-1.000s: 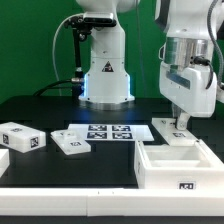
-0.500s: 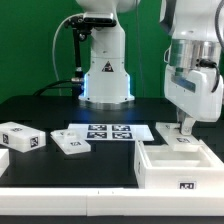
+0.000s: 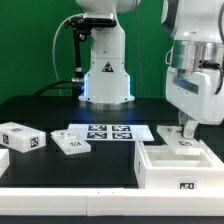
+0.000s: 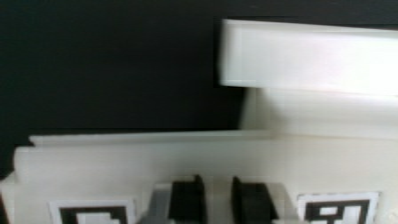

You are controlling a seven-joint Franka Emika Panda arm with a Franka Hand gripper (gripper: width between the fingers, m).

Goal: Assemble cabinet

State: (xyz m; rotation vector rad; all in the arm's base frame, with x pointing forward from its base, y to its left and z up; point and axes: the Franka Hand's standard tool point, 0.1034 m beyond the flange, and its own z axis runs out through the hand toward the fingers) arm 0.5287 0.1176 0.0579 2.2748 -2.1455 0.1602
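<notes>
The cabinet (image 3: 175,165) is a white open box with a tag on its front, at the exterior view's lower right. My gripper (image 3: 185,130) is down just behind its back wall, holding a flat white tagged panel (image 3: 168,132). In the wrist view the gripper (image 4: 219,200) has its two dark fingers close together, with a thin white strip between them. The white panel (image 4: 125,165) spreads to both sides of them and carries a tag on each side. More white cabinet walls (image 4: 311,60) lie beyond it.
Two small loose white tagged blocks (image 3: 22,138) (image 3: 70,143) lie at the exterior view's left. The marker board (image 3: 105,132) lies flat in the middle. The arm's base (image 3: 105,75) stands behind it. The table is black.
My gripper has shifted a little toward the exterior view's right and stays low behind the cabinet. The loose blocks and the cabinet have not moved.
</notes>
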